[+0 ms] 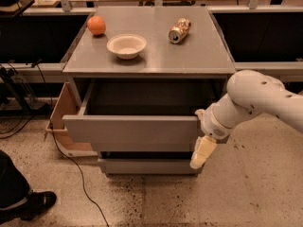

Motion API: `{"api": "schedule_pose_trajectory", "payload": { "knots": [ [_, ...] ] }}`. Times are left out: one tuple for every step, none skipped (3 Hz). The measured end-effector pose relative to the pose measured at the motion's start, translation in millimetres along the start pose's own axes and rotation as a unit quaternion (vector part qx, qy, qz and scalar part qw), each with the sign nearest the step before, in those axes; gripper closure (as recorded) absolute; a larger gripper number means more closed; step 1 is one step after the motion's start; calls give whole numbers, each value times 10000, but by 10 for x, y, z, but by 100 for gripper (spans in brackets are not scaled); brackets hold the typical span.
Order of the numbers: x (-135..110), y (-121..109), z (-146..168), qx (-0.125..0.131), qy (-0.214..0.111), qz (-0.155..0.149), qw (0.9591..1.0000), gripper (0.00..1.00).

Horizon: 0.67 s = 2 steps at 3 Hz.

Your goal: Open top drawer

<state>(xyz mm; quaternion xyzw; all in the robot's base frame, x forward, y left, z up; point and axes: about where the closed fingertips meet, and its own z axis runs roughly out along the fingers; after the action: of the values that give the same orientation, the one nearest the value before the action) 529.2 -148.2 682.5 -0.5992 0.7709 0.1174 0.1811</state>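
The top drawer (132, 132) is a wide grey drawer with a plain flat front. It stands pulled well out of the cabinet (147, 63), and its shallow dark interior (142, 100) shows and looks empty. My gripper (204, 137) is at the right end of the drawer front, against its edge, with its cream tip hanging below the front's lower edge. My white arm (265, 100) reaches in from the right.
An orange (96, 25), a white bowl (126, 46) and a crushed can (179, 30) lie on the cabinet top. A lower drawer front (147, 166) is shut. A wooden box (61, 119) and a cable (71, 164) are at the left, and a person's shoe (31, 205) is at the bottom left.
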Motion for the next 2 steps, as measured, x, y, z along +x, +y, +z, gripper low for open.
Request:
{"api": "schedule_pose_trajectory", "payload": {
  "knots": [
    [114, 313, -105, -302, 206, 5, 9993, 1],
    [121, 389, -177, -383, 304, -71, 9988, 47]
  ]
}}
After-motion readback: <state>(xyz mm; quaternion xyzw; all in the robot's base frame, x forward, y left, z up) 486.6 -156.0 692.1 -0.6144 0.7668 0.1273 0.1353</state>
